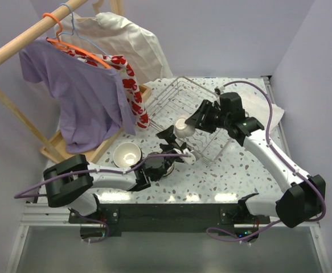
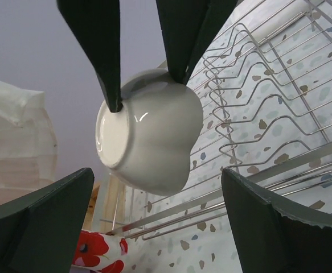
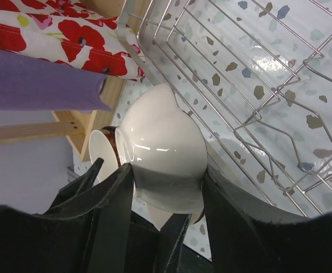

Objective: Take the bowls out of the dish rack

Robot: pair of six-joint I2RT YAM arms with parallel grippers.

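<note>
Top external view: the right claw (image 1: 186, 127) pinches a white bowl (image 1: 181, 130) just off the near-left corner of the rack (image 2: 279, 169), lifted clear of the wires. The right wrist view shows its two fingers pressed against opposite sides of that bowl, which is turned upside down with its foot facing up. Just under it sit a dark red bowl (image 3: 119, 143) and a pale bowl (image 3: 100, 154), side by side, beyond the rack's near-left corner.

The left claw (image 2: 157, 182) hangs spread wide, holding nothing, right beside the lifted white bowl and just outside the rack's near side. A cream bowl (image 1: 126, 154) stands upright on the speckled surface (image 1: 240, 170), well to the left of the rack. The rack compartments seen from both wrist views hold no bowls.
</note>
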